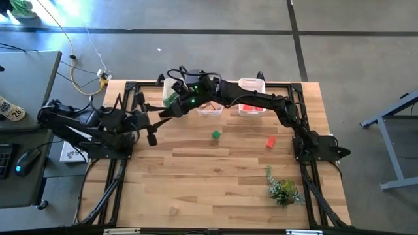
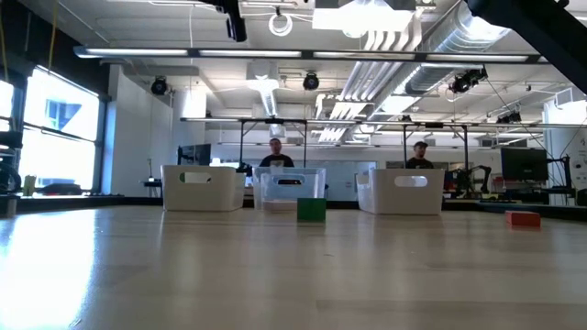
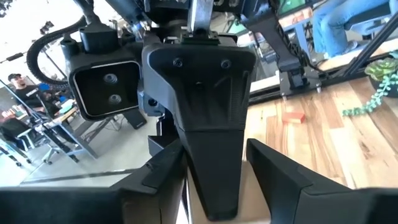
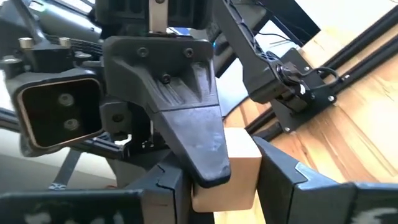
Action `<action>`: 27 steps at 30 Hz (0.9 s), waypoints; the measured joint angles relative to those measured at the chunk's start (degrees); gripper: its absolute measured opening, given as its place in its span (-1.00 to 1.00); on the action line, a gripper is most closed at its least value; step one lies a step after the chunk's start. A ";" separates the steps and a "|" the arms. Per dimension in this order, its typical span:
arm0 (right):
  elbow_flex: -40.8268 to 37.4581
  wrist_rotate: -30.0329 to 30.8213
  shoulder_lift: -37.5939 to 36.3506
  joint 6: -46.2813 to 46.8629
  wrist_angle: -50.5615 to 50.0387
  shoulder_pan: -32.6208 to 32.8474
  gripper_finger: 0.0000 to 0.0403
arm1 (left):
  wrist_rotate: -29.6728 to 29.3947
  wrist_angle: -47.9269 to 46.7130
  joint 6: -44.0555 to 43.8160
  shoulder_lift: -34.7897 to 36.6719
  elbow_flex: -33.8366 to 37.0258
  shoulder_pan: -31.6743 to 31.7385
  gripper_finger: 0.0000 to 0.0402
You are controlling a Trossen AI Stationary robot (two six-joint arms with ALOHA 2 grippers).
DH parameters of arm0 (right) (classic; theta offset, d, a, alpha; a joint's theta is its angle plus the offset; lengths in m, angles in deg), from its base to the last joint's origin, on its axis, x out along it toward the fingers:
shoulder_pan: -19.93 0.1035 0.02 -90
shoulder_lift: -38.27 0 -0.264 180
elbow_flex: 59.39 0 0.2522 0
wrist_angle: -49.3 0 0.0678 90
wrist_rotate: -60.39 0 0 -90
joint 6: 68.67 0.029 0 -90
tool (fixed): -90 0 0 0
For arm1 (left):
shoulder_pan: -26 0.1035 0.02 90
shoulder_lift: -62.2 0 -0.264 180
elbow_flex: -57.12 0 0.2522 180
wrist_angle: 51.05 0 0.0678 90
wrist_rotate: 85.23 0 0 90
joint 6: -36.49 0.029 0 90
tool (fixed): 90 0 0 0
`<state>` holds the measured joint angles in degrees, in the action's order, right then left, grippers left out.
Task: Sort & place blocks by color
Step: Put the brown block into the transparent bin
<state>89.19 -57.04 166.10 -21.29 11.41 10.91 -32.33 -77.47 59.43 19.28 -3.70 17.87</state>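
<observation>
Across the wooden desk [image 1: 215, 183] a green cube [image 1: 216, 134], red bar [image 1: 270, 141] and near tan block [image 1: 173, 210] await sorting, while the right gripper [image 4: 224, 186] pinches a tan wooden block [image 4: 239, 163]; left gripper [image 3: 214, 193] state unclear.

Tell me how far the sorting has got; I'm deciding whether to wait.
Done: some red pieces already lie in the right bin. In hand: the right hand grips a tan block near the back bins, with the left hand close against it. Left: a green block and a red block lie loose on the table.
</observation>
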 joint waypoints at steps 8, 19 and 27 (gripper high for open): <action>-0.02 1.79 0.02 -0.08 -2.49 0.00 -0.41 | 0.04 0.45 -1.23 -0.30 -0.07 -0.01 -0.05; -0.06 8.67 0.04 -2.81 -13.25 -0.45 -0.41 | -6.63 0.21 -1.73 -0.24 -0.07 0.01 0.21; -0.06 15.87 0.04 -6.39 -21.65 -2.31 -0.41 | -7.28 0.06 -1.33 -0.24 -0.07 0.25 0.21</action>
<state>89.13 -41.17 166.15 -27.69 -10.24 8.61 -39.61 -77.41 58.10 19.04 -3.77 18.12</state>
